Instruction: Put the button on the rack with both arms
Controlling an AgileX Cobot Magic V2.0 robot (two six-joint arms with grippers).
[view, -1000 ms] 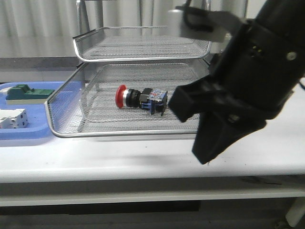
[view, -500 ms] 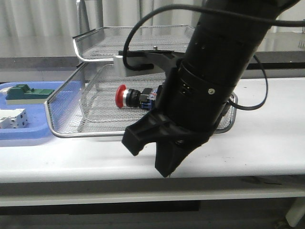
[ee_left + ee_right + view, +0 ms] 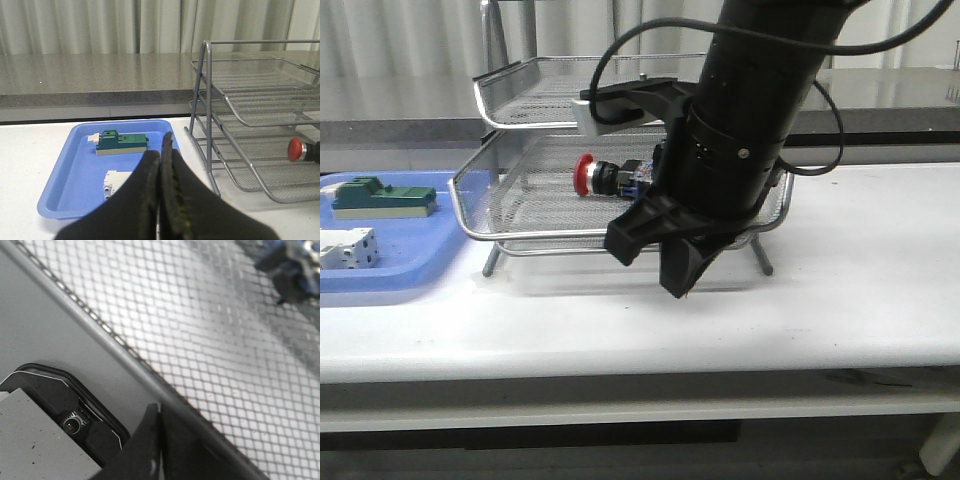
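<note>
The three-tier wire-mesh rack (image 3: 520, 215) is seen at the table's centre, its lower tier partly drawn out. The right gripper (image 3: 665, 255) hangs before that tier's front rim, fingers pressed together and holding nothing. The left gripper (image 3: 161, 190) is likewise closed and empty (in front of the blue tray (image 3: 65, 185)). The button (image 3: 612, 176) lies on its side in the tier, red cap toward 9 o'clock. Placement is judged done; next, the tier probably needs pushing home.
</note>
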